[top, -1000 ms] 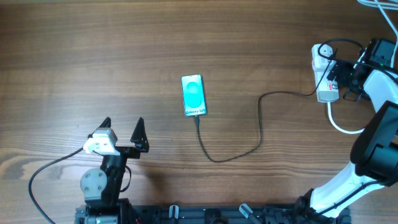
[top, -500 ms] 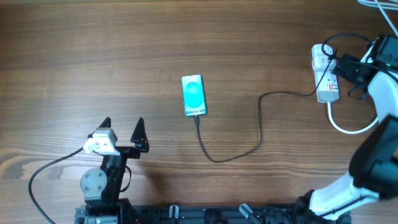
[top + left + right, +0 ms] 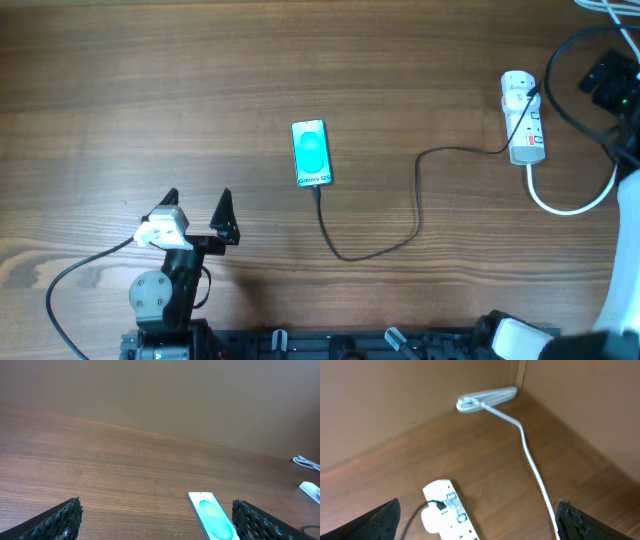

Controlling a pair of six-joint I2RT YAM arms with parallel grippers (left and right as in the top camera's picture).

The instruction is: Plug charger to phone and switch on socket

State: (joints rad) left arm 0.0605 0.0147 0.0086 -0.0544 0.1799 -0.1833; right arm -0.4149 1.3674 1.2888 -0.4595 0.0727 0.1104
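Observation:
The phone (image 3: pixel 312 153) lies flat mid-table with its cyan screen lit; it also shows in the left wrist view (image 3: pixel 211 519). The thin black charger cable (image 3: pixel 345 257) runs from the phone's near end in a loop to a white adapter on the socket (image 3: pixel 523 118). In the right wrist view the socket (image 3: pixel 451 506) shows a small red light. My right gripper (image 3: pixel 477 512) is open and empty, raised above and to the right of the socket. My left gripper (image 3: pixel 197 204) is open and empty, near the front left, short of the phone.
The socket's thick white cord (image 3: pixel 565 208) curves off to the right and runs to a coil (image 3: pixel 485 397) in the back corner by the walls. The left arm's base (image 3: pixel 160 295) stands at the front edge.
My right gripper has pulled back from the socket, up and to the right. The left arm, phone and cable have not moved.

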